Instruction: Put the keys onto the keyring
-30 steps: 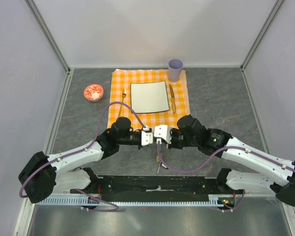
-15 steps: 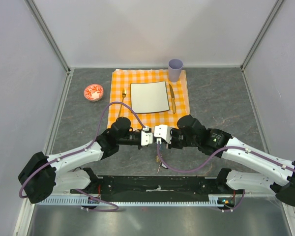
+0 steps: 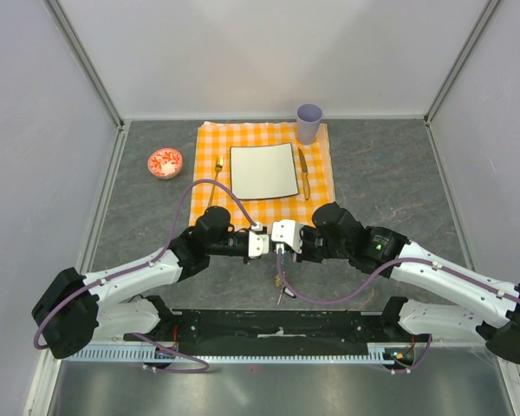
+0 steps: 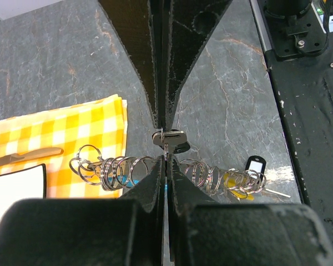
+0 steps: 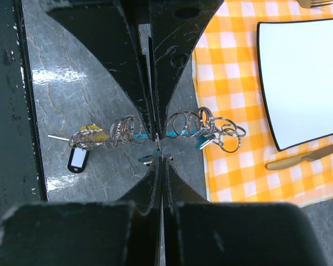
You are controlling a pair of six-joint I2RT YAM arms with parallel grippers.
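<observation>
Tip to tip, left tool [image 4: 165, 163] and right tool [image 5: 160, 160] each pressed together — small silvery metal key [image 4: 169, 139] between them, holder unclear, silvery wire keyrings [image 4: 116, 172] on grey desk [image 4: 55, 61] below.

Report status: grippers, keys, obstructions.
Left gripper, right gripper shut, tip to tip. Key pinched at tips; holder unclear. Keyring chain on table below. No obstruction seen.

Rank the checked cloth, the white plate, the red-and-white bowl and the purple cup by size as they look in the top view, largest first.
1. Checked cloth
2. White plate
3. Red-and-white bowl and purple cup: they look about alike. The cup stands taller, so nearer the camera, and I won't rank these two.
</observation>
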